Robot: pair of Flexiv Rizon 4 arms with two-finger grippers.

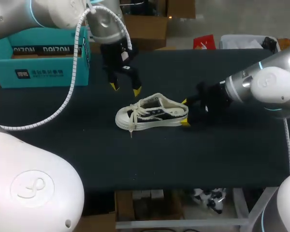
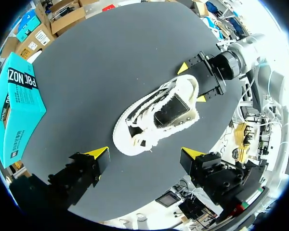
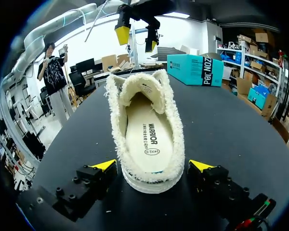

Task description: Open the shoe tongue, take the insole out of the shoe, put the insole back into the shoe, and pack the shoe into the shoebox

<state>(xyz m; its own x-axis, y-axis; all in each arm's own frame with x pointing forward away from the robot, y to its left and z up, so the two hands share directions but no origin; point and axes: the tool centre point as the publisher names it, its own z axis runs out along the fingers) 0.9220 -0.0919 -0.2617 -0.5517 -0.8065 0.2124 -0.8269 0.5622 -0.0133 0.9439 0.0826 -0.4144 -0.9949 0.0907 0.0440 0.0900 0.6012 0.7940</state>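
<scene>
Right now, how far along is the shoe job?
Nothing looks finished: the insole lies in the shoe, which sits unpacked on the table. In hand: right jaws open astride the heel, left jaws open above. To do: insole out and back, then shoe into the box.

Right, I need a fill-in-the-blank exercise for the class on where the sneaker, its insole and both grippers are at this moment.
The insole lies ___ the sneaker.
The right gripper is open, one finger on each side of the sneaker's ___.
The left gripper hangs open ___ the sneaker.
Missing words: inside; heel; above.
</scene>
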